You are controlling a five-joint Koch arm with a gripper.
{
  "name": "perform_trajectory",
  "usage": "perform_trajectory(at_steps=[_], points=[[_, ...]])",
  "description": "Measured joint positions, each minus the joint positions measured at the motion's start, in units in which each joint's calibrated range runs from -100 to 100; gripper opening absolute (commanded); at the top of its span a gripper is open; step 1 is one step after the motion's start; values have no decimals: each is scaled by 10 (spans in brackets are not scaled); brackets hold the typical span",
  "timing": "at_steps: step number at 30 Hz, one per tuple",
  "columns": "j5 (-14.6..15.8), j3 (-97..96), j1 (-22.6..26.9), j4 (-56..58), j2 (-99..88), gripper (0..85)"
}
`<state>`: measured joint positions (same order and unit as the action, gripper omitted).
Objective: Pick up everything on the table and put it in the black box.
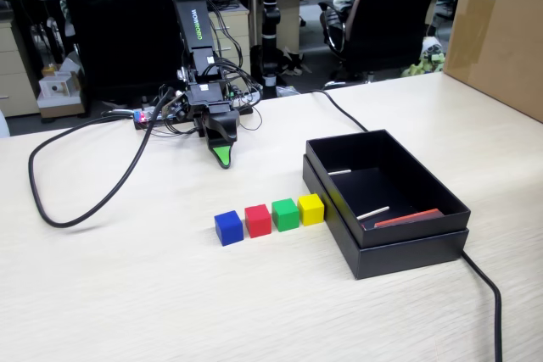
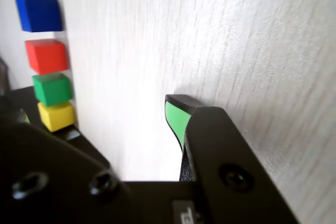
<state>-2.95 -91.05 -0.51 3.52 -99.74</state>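
Observation:
Four small cubes stand in a row on the light wooden table: blue [image 1: 227, 227], red [image 1: 258, 219], green [image 1: 285, 214] and yellow [image 1: 311, 208]. The yellow one is beside the black box [image 1: 407, 243], which lies open to their right. In the wrist view the cubes run down the left edge: blue [image 2: 39, 14], red [image 2: 47, 55], green [image 2: 51, 88], yellow [image 2: 55, 116]. My gripper [image 1: 222, 157] points down at the table behind the row, well apart from the cubes. Only one green-padded fingertip [image 2: 177, 115] shows; the other jaw's tip is hidden.
The box holds two white sticks [image 1: 373, 212] and a flat red piece [image 1: 409, 218]. A black cable [image 1: 68, 201] loops over the table's left side, and another runs past the box to the front right [image 1: 484, 281]. A cardboard box [image 1: 501, 31] stands at the far right.

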Motion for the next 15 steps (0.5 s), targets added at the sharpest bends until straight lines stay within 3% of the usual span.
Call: perform_trajectory(at_steps=[7,15], points=[[10,129,-5,196,26,473],[8,444,-16,396,256,471]])
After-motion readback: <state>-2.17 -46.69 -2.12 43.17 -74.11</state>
